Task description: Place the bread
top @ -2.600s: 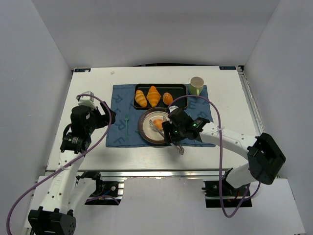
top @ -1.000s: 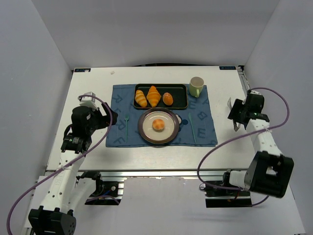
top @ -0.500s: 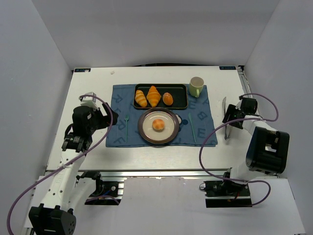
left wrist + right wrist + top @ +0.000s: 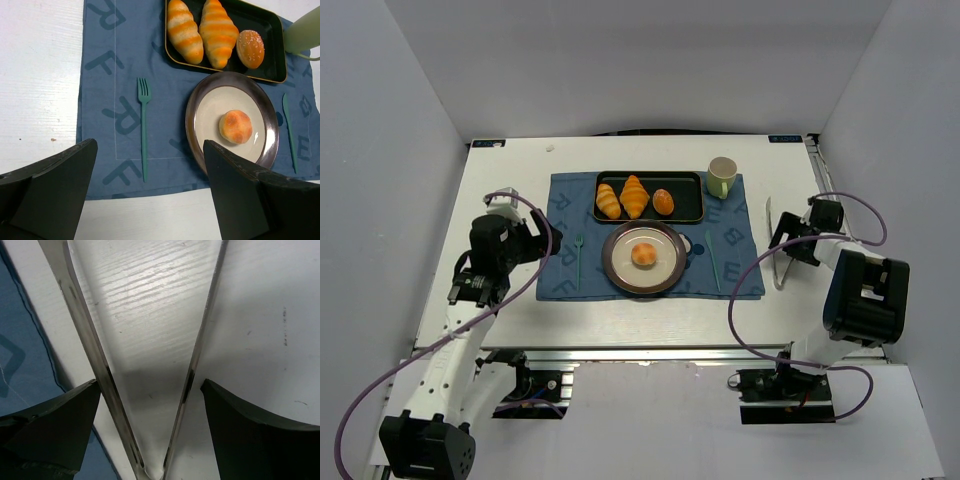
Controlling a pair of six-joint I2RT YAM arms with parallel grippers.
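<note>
The bread [image 4: 643, 255] is a small round golden bun lying in the middle of the dark-rimmed plate [image 4: 615, 262]. It also shows in the left wrist view [image 4: 235, 126], on the plate [image 4: 192, 120]. My left gripper [image 4: 527, 240] is open and empty, hovering left of the plate over the mat's left part [image 4: 150, 145]. My right gripper [image 4: 790, 245] is at the table's right side, far from the plate, and is open [image 4: 148, 385]. Metal tongs [image 4: 774, 245] lie spread in a V on the white table between its fingers [image 4: 80, 325].
A black tray [image 4: 685, 178] behind the plate holds two croissants [image 4: 620, 198] and a darker oval bun [image 4: 663, 202]. A green cup [image 4: 722, 176] stands at the tray's right. A teal fork [image 4: 578, 258] and knife [image 4: 712, 258] lie on the blue mat [image 4: 555, 280].
The right arm left the bread on the plate and pulled back to the right edge with the tongs. In the last half second the tongs came down onto the table.
</note>
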